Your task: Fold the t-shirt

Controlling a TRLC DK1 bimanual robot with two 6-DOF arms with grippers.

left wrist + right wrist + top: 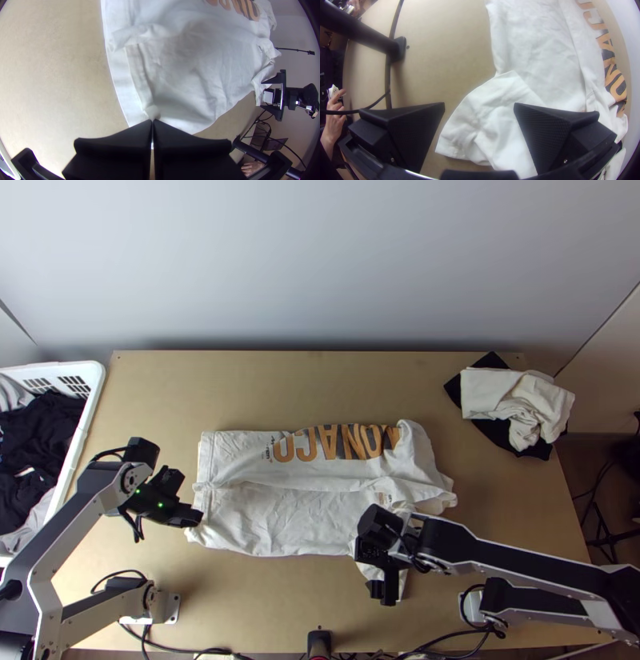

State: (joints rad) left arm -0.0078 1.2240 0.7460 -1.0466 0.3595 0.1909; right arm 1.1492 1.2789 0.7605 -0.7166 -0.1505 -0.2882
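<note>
Top view: white cotton t-shirt with orange lettering (272, 520) lies across the middle of the light wooden bench (304, 384), a lengthwise fold between its far and near parts, its right end rumpled. Print: one row of large orange capitals (296, 448) along the far part, some set on a dark block; cloth overlaps the row's right end. Smaller dark print (267, 453) sits beside the row's left end. Left arm, silver-grey and black (72, 520), rises from lower left, bends, and angles down to the shirt's near left corner. Left black pincer (194, 519): in the left wrist view its tips are together, clamped on the shirt's hem. Right arm, same colours (520, 562), stretches leftward, low over the bench. Right black pincer (382, 572) points down at the near right part; in the right wrist view its fingers stand wide apart, a white sleeve (480, 116) spread between and beneath them. White basket (88, 404) of dark clothes at left; bunched white cloth (512, 396) on black cloth (492, 360), far right.
</note>
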